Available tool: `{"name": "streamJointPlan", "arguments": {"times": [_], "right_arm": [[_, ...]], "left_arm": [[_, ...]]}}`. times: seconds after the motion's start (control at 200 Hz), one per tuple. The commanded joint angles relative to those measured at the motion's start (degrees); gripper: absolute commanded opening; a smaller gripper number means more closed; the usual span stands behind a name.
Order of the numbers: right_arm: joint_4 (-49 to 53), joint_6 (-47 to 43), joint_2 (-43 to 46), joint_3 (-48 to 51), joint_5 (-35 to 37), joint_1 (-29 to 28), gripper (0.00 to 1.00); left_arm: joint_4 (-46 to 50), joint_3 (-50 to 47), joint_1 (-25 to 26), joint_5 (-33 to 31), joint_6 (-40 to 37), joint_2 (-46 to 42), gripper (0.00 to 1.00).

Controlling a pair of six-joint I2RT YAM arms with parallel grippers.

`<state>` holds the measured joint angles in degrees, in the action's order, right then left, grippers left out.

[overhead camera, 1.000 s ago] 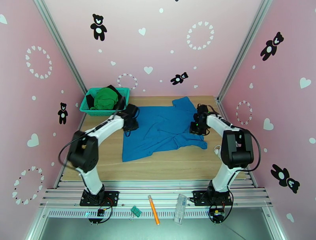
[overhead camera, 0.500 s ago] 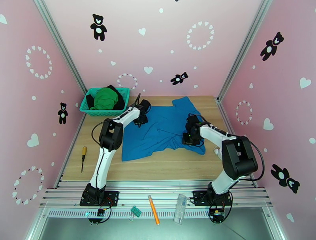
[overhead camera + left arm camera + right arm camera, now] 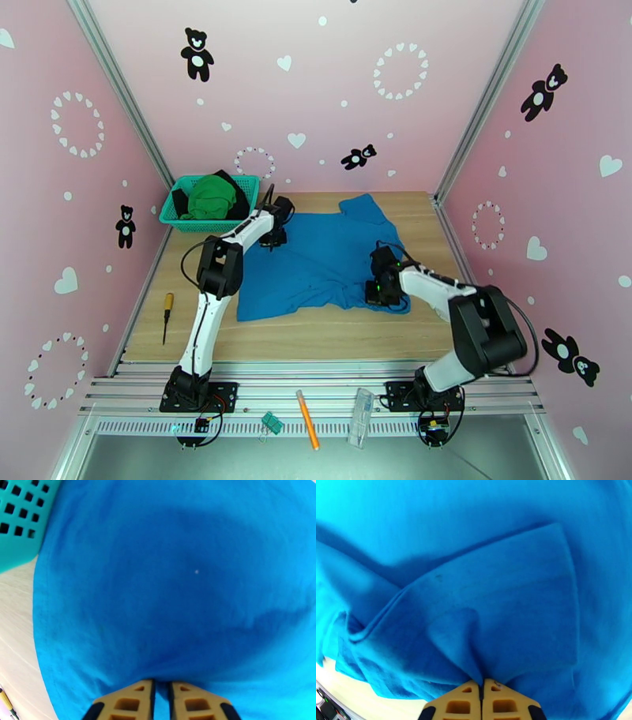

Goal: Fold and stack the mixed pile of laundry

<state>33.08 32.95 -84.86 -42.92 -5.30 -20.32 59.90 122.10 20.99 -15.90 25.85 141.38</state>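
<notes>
Overhead, the desk (image 3: 316, 335) carries the blue shirt (image 3: 324, 260) spread at centre; the teal basket (image 3: 169, 215) at its far-left corner holds the green garment (image 3: 209, 197) and black garment (image 3: 179, 200). My left pincer (image 3: 272, 237) pinches the shirt's far-left edge, my right pincer (image 3: 378, 294) its near-right edge. The wrist views resolve the grips: left fingers nearly together on cloth, right pressed together on a gathered fold

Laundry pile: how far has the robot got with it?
Done: the shirt lies spread on the table. In hand: the left end effector and right end effector each pinch its cloth. Left: folding it, plus the green garment and black garment in the basket; nothing is stacked.
</notes>
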Motion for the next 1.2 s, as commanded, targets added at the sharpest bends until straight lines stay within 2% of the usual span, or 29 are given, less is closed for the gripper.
{"name": "streamJointPlan", "arguments": {"times": [0.0, 0.08, 0.165, 0.24, 0.32, 0.375, 0.46, 0.541, 0.786, 0.976, 1.196], "right_arm": [[5.1, 5.9, 8.2, 7.3, 1.2, -2.4, 0.05], [6.2, 8.7, 16.1, 12.4, 0.0, -3.6, 0.06], [9.8, 12.2, 26.6, 13.8, -0.5, -4.7, 0.13], [14.1, 12.8, 32.4, 12.2, 1.2, -4.6, 0.15], [17.9, 11.1, 34.3, 8.5, 5.0, -4.0, 0.2], [18.3, 9.6, 33.3, 5.9, 5.6, -2.6, 0.25], [15.6, 7.0, 29.2, 2.5, 4.2, 0.0, 0.39], [12.5, 5.3, 23.7, -0.4, 3.2, 1.7, 0.44], [7.2, 3.6, 9.4, -2.9, 6.7, 3.2, 0.4], [6.7, 3.2, 7.9, -1.4, 11.9, 3.7, 0.39], [3.8, 2.0, 6.5, 0.3, 9.2, 6.0, 0.38]], "left_arm": [[2.7, -0.8, -1.2, -2.1, -1.7, 2.1, 0.19], [2.4, -0.8, -1.3, -1.6, -1.9, 2.4, 0.19], [2.3, -0.8, -1.2, -0.9, -2.1, 2.6, 0.19], [2.0, -1.1, -1.2, -0.5, -2.2, 2.5, 0.19], [0.9, -2.6, -1.2, -0.2, -2.3, 1.5, 0.19], [0.3, -3.6, -1.2, 0.0, -2.4, 0.8, 0.19], [-0.1, -4.4, -1.2, 0.6, -2.4, 0.1, 0.21], [-0.4, -4.9, -1.2, 1.0, -2.5, -0.6, 0.23], [-1.2, -5.9, -1.3, 2.2, -2.5, -2.0, 0.24], [-1.8, -6.0, -1.2, 3.1, -2.6, -2.2, 0.24], [-2.2, -6.3, -1.3, 3.7, -2.6, -2.4, 0.24]]}}
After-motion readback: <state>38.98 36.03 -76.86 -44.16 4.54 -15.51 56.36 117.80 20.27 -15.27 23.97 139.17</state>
